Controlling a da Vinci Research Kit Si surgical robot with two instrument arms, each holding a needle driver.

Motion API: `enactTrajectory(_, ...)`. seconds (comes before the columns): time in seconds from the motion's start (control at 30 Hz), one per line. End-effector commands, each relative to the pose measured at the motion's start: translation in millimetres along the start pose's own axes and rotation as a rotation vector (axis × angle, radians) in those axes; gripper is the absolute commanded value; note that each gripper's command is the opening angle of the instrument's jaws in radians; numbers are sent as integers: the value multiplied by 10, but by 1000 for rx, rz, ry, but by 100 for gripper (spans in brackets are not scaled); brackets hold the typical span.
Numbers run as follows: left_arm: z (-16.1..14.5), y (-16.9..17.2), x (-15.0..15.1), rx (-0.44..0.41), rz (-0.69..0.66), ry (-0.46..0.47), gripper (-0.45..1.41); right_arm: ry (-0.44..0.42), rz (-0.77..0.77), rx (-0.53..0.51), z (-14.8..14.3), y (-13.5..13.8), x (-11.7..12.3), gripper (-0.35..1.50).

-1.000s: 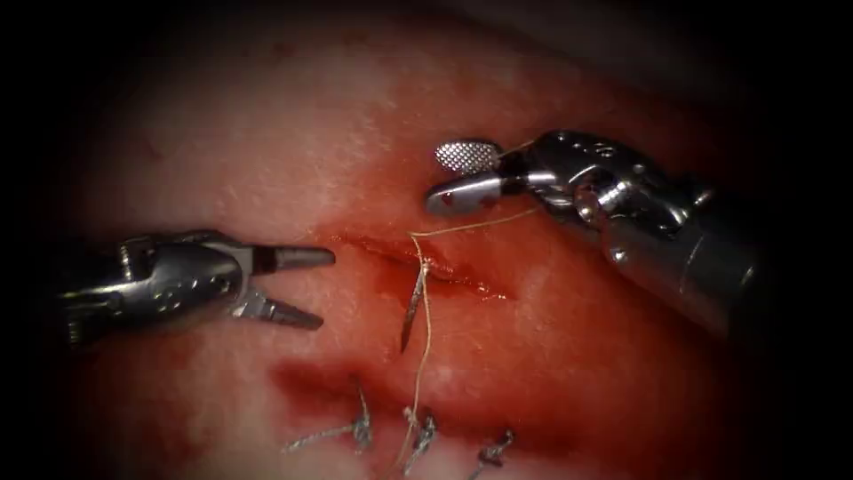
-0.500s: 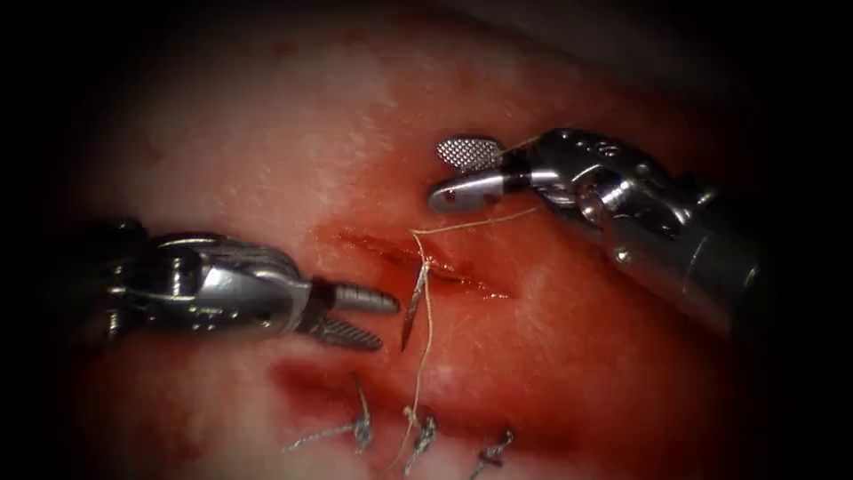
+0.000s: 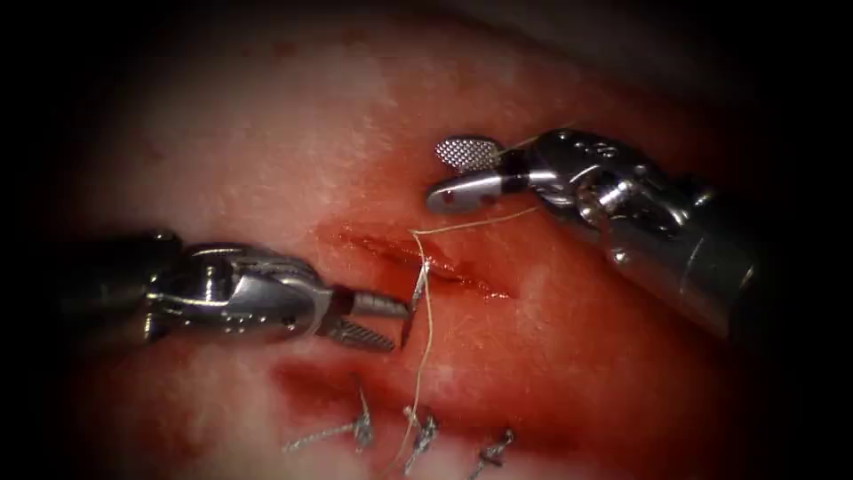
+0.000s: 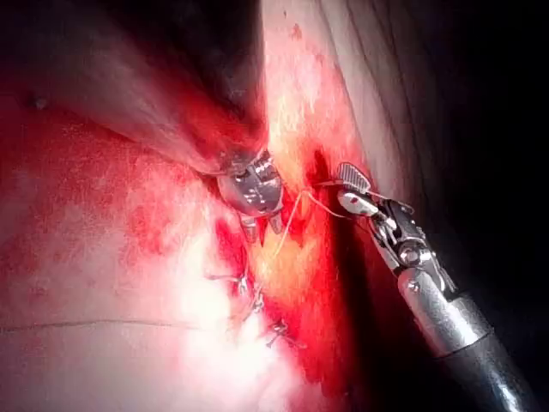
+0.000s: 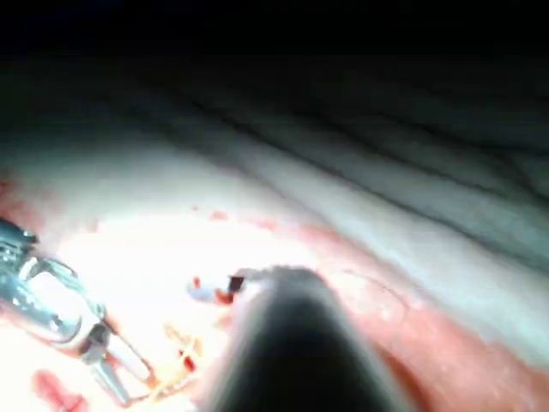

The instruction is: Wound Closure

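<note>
while needle [image 3: 414, 302] pierces tissue [image 3: 293, 160], both end effectors gape empty.

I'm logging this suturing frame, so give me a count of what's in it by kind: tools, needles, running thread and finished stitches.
Tools: 2, the left tool and the right tool, both open and holding nothing.
Needles: 1, the needle standing in the tissue at the cut.
Running thread: 1, the thread.
Finished stitches: 3, the stitches.
Total: 7.

The needle [image 3: 414, 298] is seen standing out of the cut [image 3: 418, 263], tip lowermost; pale thread [image 3: 425, 356] is trailed across the tissue [image 3: 293, 151].
</note>
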Motion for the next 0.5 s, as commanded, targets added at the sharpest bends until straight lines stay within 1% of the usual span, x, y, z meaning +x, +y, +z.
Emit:
enactTrajectory(0.03, 8, -3, -4, 2, 1, -5, 42, 3, -5, 3, 8, 1, 7, 141)
enactTrajectory(0.13, 12, -2, -9, -1, -3, -26, 45, 4, -5, 2, 10, 0, 7, 141)
enactTrajectory(0.17, 12, -3, -11, 3, -20, -31, 51, 4, -6, 1, 10, 0, 6, 141)
enactTrajectory(0.27, 14, -5, -13, 4, -26, -32, 51, 5, -7, 0, 12, 0, 4, 141)
enactTrajectory(0.43, 27, -5, -15, 11, -32, -43, 51, 5, -8, -1, 14, -1, 2, 141)
enactTrajectory(0.5, 36, -3, -18, 16, -28, -53, 51, 5, -8, -1, 14, -1, 2, 141)
